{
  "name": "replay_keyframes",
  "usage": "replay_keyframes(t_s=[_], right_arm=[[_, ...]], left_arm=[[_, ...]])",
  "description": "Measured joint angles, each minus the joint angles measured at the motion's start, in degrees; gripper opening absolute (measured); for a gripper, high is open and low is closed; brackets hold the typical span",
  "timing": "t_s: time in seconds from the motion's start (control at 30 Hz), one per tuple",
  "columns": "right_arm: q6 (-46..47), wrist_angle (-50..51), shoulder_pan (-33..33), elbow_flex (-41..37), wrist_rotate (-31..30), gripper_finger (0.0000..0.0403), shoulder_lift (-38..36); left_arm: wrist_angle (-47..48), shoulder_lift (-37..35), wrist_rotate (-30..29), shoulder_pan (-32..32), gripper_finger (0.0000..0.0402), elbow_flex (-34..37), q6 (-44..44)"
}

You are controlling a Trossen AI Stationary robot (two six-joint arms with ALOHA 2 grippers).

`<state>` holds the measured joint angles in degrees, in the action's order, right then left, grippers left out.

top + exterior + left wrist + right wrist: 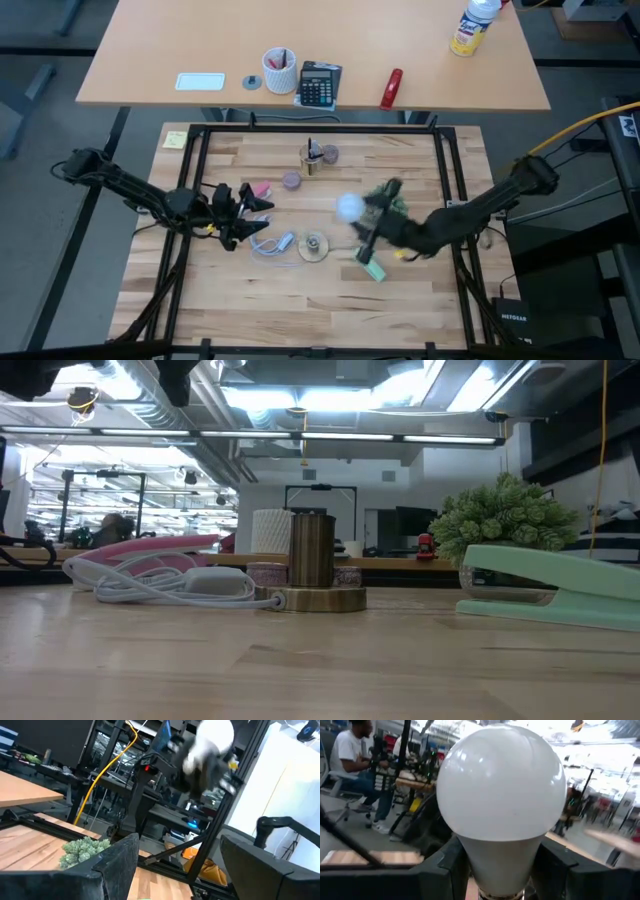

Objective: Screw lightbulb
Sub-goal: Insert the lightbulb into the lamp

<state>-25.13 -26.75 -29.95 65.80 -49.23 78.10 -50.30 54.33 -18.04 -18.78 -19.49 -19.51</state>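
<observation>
The frosted-white lightbulb point(348, 207) hangs above the middle of the table, and my right gripper point(360, 214) is shut on it. It fills the right wrist view point(500, 785). The tan disc socket point(314, 246) lies on the wood near it, toward the front; in the low view it is a brass post on a round base point(312, 565). My left gripper point(262, 207) stands open at the table's left with nothing between its fingers point(120, 865). It faces the bulb, which shows blurred point(210, 745) in its wrist view. My right gripper pinches the bulb's tapered neck point(500, 865) between its two fingers, just above the grey screw base. The fingers come from the table's right, about level, and the round globe sticks out past the fingertips toward the left. The bulb is lifted clear of the table.
A mint-green bar point(372, 268) lies under the right arm. A white cable point(270, 243) and a pink thing point(262, 188) lie near the left gripper. A small plant point(390, 195), tape rolls point(291, 181) and a brass cylinder point(312, 160) stand farther back. A person point(355, 750) sits beyond the table.
</observation>
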Motion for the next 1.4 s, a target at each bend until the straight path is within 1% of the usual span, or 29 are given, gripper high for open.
replay_keyframes(t_s=[0.1, 0.17, 0.23, 0.3, 0.37, 0.4, 0.5, 0.57, 0.63, 0.7, 0.77, 0.83, 0.93, 1.07, 1.23, 1.4], right_arm=[[-0.44, 6.89, 0.0, 0.0, 2.35, 0.0168, -5.0], [1.52, 12.55, 0.75, -0.07, 4.82, 0.0168, -7.55], [5.03, 14.58, 2.37, -2.04, 9.84, 0.0168, -9.34], [7.97, 12.65, 4.82, -6.08, 15.11, 0.0168, -10.19], [11.28, 7.33, 7.99, -11.74, 19.84, 0.0168, -10.08], [13.29, 3.05, 9.59, -15.07, 22.14, 0.0168, -9.67], [20.63, -15.03, 14.51, -25.71, 30.32, 0.0168, -6.7], [25.9, -27.93, 16.75, -31.78, 33.75, 0.0168, -2.59], [30.88, -39.25, 17.48, -35.96, 34.23, 0.0168, 2.81], [34.1, -47.92, 17.6, -37.18, 34.25, 0.0168, 9.25], [36.6, -53.59, 17.03, -36.2, 34.4, 0.0168, 15.72], [37.2, -56.25, 16.55, -33.24, 34.38, 0.0168, 21.66], [38.21, -56.08, 16.28, -28.0, 34.41, 0.0168, 27.65], [41.18, -51.0, 16.31, -22.66, 34.9, 0.0168, 32.57], [43.88, -44.95, 15.03, -20.41, 34.09, 0.0168, 34.7], [45.5, -39.49, 13.5, -20.98, 29.81, 0.0168, 34.75]], left_arm=[[0.0, 0.0, 0.0, 0.01, 0.0269, 0.0, -0.16], [0.06, 0.0, 0.0, -0.01, 0.0269, 0.0, -0.07], [0.19, 0.0, -0.11, 0.01, 0.0269, 0.0, -0.07], [0.36, 0.05, -0.6, 0.02, 0.0269, -0.01, -0.02], [0.34, 0.37, -1.23, 0.08, 0.0269, -0.02, -0.02], [0.45, 0.59, -1.64, 0.08, 0.0269, -0.02, -0.03], [0.37, 1.3, -2.32, 0.08, 0.0269, -0.02, -0.22], [0.38, 1.95, -2.45, 0.08, 0.0269, -0.02, -0.24], [0.31, 2.94, -3.25, 0.05, 0.0269, -0.02, -0.32], [0.36, 4.25, -4.8, 0.08, 0.0269, -0.02, -1.29], [0.33, 5.99, -6.54, 0.42, 0.0269, -0.02, -2.82], [0.24, 7.87, -6.84, 1.03, 0.0269, -0.02, -5.49], [-0.08, 10.03, -6.92, 1.8, 0.0269, -0.02, -8.6], [0.03, 11.59, -6.91, 2.0, 0.0269, -0.02, -9.63], [-0.21, 11.82, -6.88, 2.0, 0.0269, -0.04, -7.97], [-1.17, 11.78, -6.87, 2.0, 0.0269, -0.07, -7.28]])
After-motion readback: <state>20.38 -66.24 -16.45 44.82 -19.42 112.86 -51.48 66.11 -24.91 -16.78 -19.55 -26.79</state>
